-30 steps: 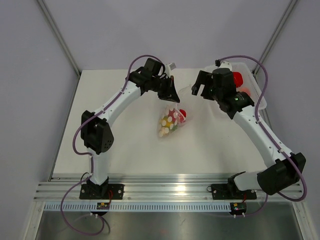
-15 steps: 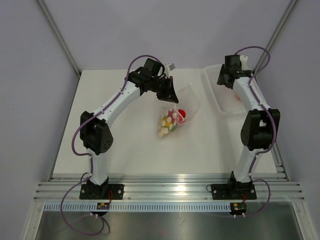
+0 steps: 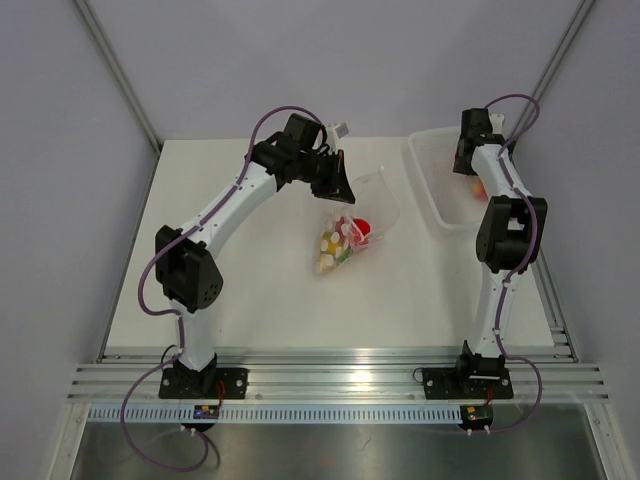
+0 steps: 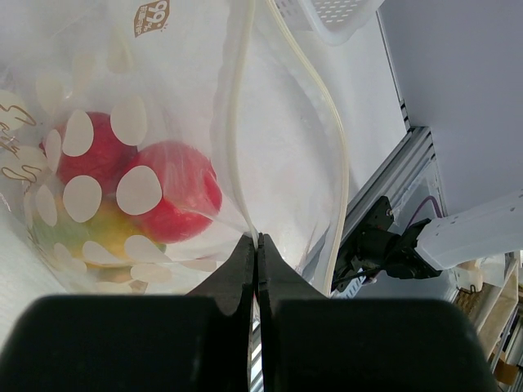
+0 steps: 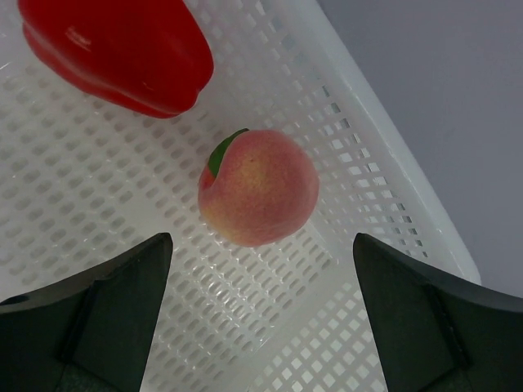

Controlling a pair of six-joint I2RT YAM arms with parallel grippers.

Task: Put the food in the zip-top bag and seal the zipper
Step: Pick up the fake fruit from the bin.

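The zip-top bag (image 3: 352, 225), clear with white dots, lies mid-table with its mouth lifted toward the back. My left gripper (image 3: 335, 187) is shut on one lip of the mouth, right at the zipper (image 4: 233, 122); the other lip bows away, leaving the mouth agape. Inside the bag sit two red food balls (image 4: 176, 192) and a yellow-green one (image 4: 114, 237). My right gripper (image 5: 261, 249) hangs open over the white tray (image 5: 122, 245), its fingers either side of a pink peach (image 5: 257, 196) without touching it. A red pepper (image 5: 122, 53) lies beyond it.
The white perforated tray (image 3: 432, 190) stands at the back right of the table, close to the right edge. Its corner (image 4: 335, 16) shows just past the bag's mouth. Grey walls close in the table on three sides.
My right arm has swung away from the bag's mouth to the back right and now points down into the tray. The left gripper has kept its hold on the bag's lip.
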